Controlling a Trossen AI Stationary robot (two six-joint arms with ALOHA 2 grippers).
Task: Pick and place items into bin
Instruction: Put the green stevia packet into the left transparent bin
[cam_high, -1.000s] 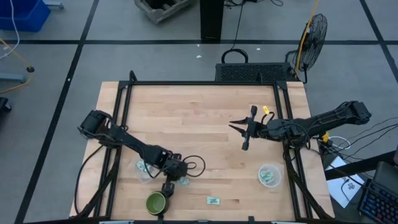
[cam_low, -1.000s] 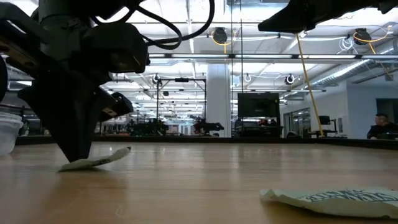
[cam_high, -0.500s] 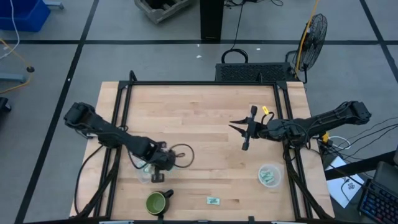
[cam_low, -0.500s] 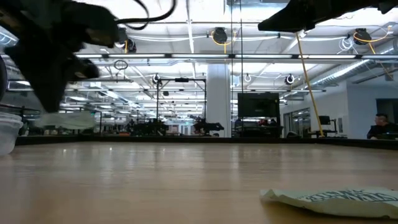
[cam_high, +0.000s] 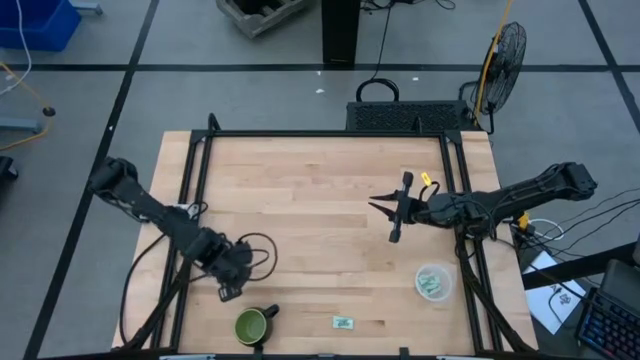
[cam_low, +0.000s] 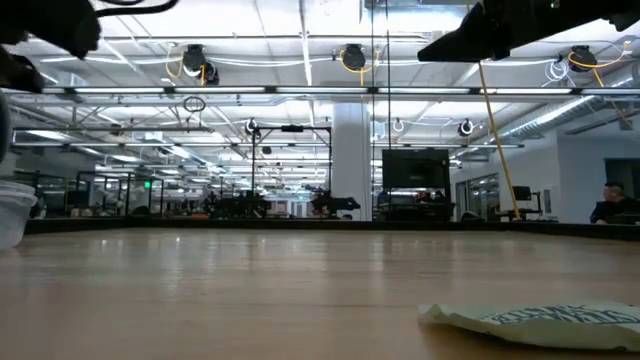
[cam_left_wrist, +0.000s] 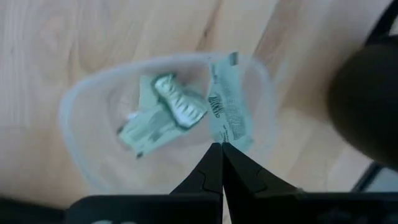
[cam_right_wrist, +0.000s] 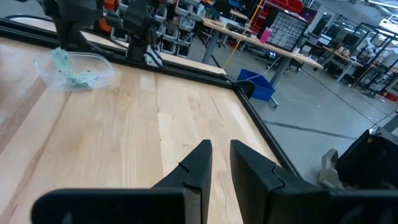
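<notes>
In the left wrist view we see a packet (cam_left_wrist: 227, 102) pinched at its lower end by the fingers (cam_left_wrist: 208, 171) of the left gripper (cam_left_wrist: 221, 147), which are closed on it, and it hangs over a clear cup (cam_left_wrist: 81, 112) that already holds more packets (cam_left_wrist: 163, 115), crumpled together on its floor. From above, we place that left gripper (cam_high: 226, 291) at the table's (cam_high: 320, 190) left front, where its arm hides the cup. Just right of it on the wood stands a dark green mug (cam_high: 251, 325), and further right along the front edge a lone packet (cam_high: 343, 322) lies flat by itself; we take the pale wrapper in the low view (cam_low: 530, 322), lying on the table in the near foreground, for the same one, though we cannot be sure. Toward the right front we see a second clear cup (cam_high: 434, 282) with a few packets inside. The right gripper (cam_high: 397, 210) hovers above the table right of centre, well apart from every packet. In its own wrist view its fingers (cam_right_wrist: 198, 163) stand slightly parted with nothing between them, over bare wood. Far off in that same view we make out the first cup (cam_right_wrist: 74, 67) beside the table's black frame. In the low view a person (cam_low: 612, 205) sits at the far right of the room behind.
</notes>
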